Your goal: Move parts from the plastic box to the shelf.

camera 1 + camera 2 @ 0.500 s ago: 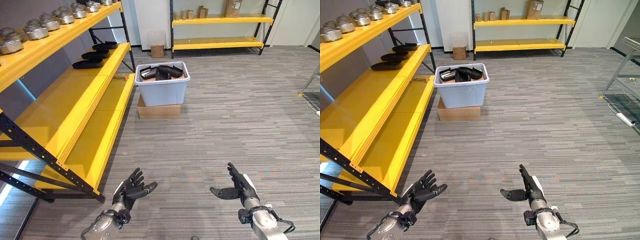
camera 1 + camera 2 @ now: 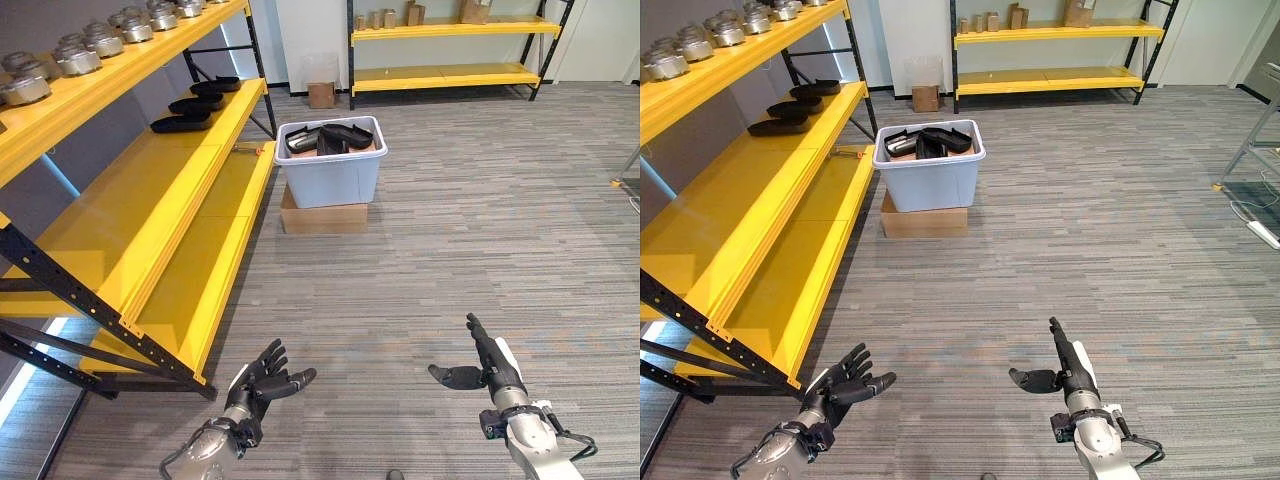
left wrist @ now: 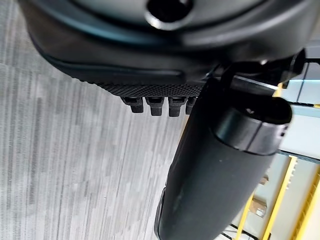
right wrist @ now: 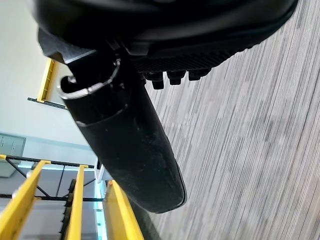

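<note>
The room is bright and evenly lit; the carpet floor (image 2: 450,250) carries no hard shadows; shade gathers softly beneath the lowest board of the yellow shelf (image 2: 150,220), beside a pale strip of light (image 2: 22,372) at its near corner. The boards show a mild sheen; the metal parts (image 2: 75,58) on the top board catch small highlights; the boards splay with a wide-lens stretch. At the wrists the left hand (image 3: 150,50) and right hand (image 4: 200,30) are dark bulk against bright floor, perhaps backlit.
</note>
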You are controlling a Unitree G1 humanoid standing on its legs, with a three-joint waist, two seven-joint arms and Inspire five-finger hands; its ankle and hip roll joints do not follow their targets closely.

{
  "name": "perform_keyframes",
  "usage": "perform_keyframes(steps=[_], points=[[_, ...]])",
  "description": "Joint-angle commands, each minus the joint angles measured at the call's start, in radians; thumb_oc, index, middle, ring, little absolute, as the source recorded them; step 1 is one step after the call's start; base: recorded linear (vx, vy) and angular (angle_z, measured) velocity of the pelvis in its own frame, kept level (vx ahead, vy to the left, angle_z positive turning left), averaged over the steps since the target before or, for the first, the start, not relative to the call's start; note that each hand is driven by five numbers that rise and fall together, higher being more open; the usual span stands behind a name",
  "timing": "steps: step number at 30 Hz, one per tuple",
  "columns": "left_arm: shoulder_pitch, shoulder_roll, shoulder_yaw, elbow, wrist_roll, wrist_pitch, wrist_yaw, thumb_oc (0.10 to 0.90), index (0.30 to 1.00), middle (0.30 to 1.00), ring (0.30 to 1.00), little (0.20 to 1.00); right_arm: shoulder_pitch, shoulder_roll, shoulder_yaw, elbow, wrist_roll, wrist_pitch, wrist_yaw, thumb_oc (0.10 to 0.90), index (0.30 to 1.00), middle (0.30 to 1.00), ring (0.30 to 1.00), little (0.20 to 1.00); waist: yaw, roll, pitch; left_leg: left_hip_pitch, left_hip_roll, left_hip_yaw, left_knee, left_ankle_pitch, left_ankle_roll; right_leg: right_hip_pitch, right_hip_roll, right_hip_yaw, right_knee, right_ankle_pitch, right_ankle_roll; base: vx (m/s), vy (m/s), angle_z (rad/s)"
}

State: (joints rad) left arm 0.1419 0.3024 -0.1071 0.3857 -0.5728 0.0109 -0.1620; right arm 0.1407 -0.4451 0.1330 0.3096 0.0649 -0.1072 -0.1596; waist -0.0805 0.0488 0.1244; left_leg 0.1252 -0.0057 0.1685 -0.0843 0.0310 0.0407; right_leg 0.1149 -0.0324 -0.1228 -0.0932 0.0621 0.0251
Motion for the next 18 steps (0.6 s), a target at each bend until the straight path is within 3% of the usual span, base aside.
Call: perform_keyframes(steps=[1, 3, 10, 18], points=[[-0.083, 0.089, 0.055, -0.087, -0.009, -0.029, -0.037, 0.900, 1.000, 1.000, 1.000, 1.000, -0.097, -0.058, -0.050, -0.117, -0.084, -0.138, -0.098, 0.900, 1.000, 1.000, 1.000, 1.000, -0.004, -0.040, -0.023, 0.030, 0.047, -0.004, -0.003, -0.113, -0.016, 0.021, -0.093, -0.014, 0.072, -0.095, 0.064, 0.05, 0.112, 0.01], [-0.086, 0.088, 0.052, -0.075, -0.012, 0.001, -0.053, 0.900, 1.000, 1.000, 1.000, 1.000, -0.108, -0.060, -0.046, -0.097, -0.128, -0.146, -0.131, 0.900, 1.000, 1.000, 1.000, 1.000, -0.001, -0.037, -0.020, 0.029, 0.036, -0.017, -0.001, -0.118, -0.004, 0.013, -0.096, -0.009, 0.095, -0.102, 0.069, 0.07, 0.156, 0.03], [-0.069, 0.091, 0.034, -0.066, 0.013, -0.009, -0.073, 0.900, 1.000, 1.000, 1.000, 1.000, -0.137, -0.038, -0.054, -0.093, -0.040, -0.134, -0.184, 0.900, 1.000, 1.000, 1.000, 1.000, 0.008, -0.024, 0.002, 0.018, -0.009, -0.049, 0.022, -0.141, 0.050, -0.051, -0.130, 0.008, 0.205, -0.086, 0.082, 0.04, 0.171, 0.01], [-0.070, 0.110, 0.042, -0.096, 0.046, -0.041, -0.024, 0.900, 1.000, 1.000, 1.000, 1.000, -0.136, 0.012, -0.073, -0.063, 0.038, -0.134, -0.126, 0.900, 1.000, 1.000, 1.000, 1.000, 0.024, -0.020, 0.005, 0.012, -0.036, -0.054, 0.016, -0.146, 0.067, -0.086, -0.164, 0.008, 0.222, -0.025, 0.095, 0.05, 0.115, 0.01]])
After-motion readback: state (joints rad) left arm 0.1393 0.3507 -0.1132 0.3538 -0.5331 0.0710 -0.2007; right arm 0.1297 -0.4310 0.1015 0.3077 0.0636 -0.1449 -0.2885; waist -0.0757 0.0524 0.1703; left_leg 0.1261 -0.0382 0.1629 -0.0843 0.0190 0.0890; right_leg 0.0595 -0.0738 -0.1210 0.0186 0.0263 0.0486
